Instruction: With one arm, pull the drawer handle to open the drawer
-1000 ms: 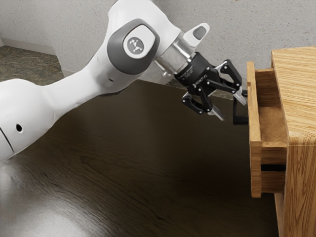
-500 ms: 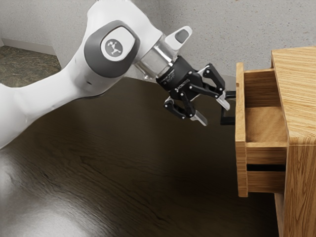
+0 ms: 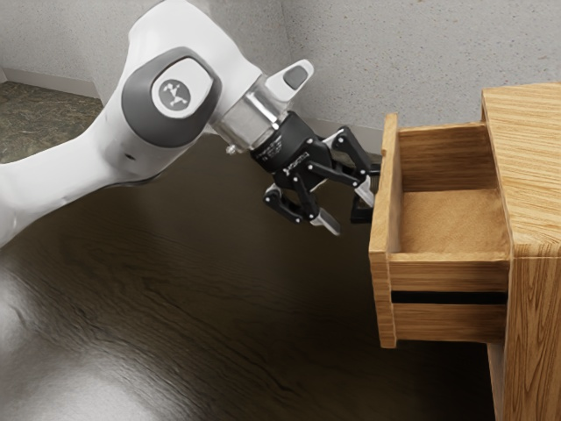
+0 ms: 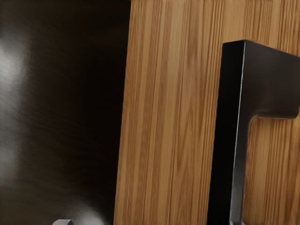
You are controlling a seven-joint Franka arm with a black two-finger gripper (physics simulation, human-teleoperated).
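Drawer's a good way out of the cabinet, pincer (image 3: 349, 211) right at the handle (image 4: 232, 140)

Starting closest: the dark glossy desk (image 3: 175, 316) runs under everything, and above it the white arm (image 3: 166, 96) reaches in from the exterior view's left. The pincer's fingers are spread, not squeezed together. The black handle sits by the far finger, more hooked than pinched as far as I can tell. The handle lies just toward the exterior view's right of the pincer, standing off the drawer front (image 3: 382, 246), and its bar looks to run sideways across that panel. Behind the panel the drawer (image 3: 447, 219) sticks well out of the wooden cabinet (image 3: 530, 289), with its floor showing. My guess is the pull has to go straight back toward the exterior view's left, square to the bar, or the finger could slip off.
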